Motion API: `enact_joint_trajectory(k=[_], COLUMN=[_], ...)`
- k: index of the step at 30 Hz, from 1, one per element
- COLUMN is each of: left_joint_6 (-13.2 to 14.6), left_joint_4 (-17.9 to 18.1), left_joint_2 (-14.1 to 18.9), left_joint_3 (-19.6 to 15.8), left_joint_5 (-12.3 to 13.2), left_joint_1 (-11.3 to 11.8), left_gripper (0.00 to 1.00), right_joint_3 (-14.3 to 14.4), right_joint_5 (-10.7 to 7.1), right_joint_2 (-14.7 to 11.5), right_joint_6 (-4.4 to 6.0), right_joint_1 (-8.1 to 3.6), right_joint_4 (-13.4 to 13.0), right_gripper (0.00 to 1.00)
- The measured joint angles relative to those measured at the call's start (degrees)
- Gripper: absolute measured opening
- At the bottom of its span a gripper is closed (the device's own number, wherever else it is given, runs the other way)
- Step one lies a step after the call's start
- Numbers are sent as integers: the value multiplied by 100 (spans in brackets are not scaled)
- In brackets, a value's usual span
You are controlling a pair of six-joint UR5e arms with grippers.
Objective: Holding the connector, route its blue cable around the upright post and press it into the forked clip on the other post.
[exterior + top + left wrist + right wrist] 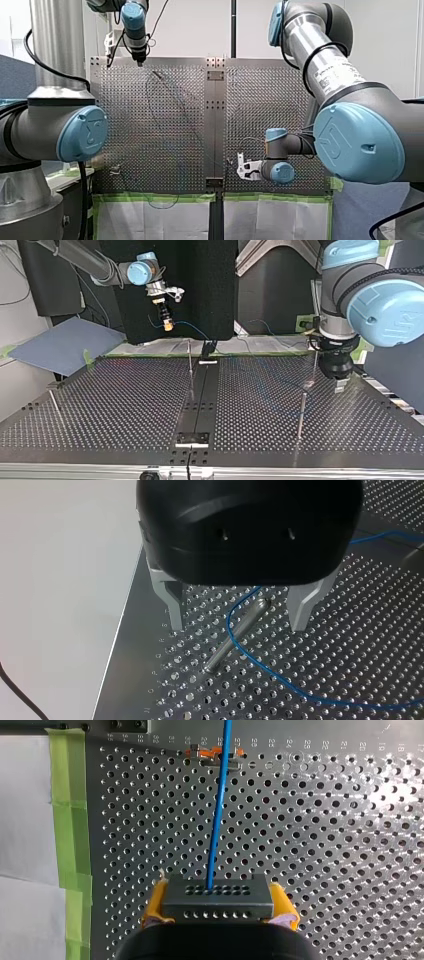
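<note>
Table perf. shiny metal; post polished steel.

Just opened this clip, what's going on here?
My right hand, with yellow pads, is shut on a dark grey perforated connector block; its thin blue cable runs ahead toward a small orange-and-metal clip. My left hand is open, metal fingers either side of a thin upright metal post where the cable bends. Whether the cable is clipped yet is unclear.

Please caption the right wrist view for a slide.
Right gripper holds the grey connector; its blue cable runs ahead across the perforated table.
</note>
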Motion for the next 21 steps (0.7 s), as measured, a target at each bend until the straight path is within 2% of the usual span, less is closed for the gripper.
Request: enact_joint_trajectory(k=[21], left_joint_6=[33], left_joint_4=[40], left_joint_2=[27], left_joint_3=[-6], left_joint_5=[-7], left_joint_1=[-73], left_gripper=[98], right_joint_3=[0], right_joint_5=[0], right_joint_2=[0], right_joint_6=[0], right_joint_1=[4], right_joint_4=[0], right_gripper=[0])
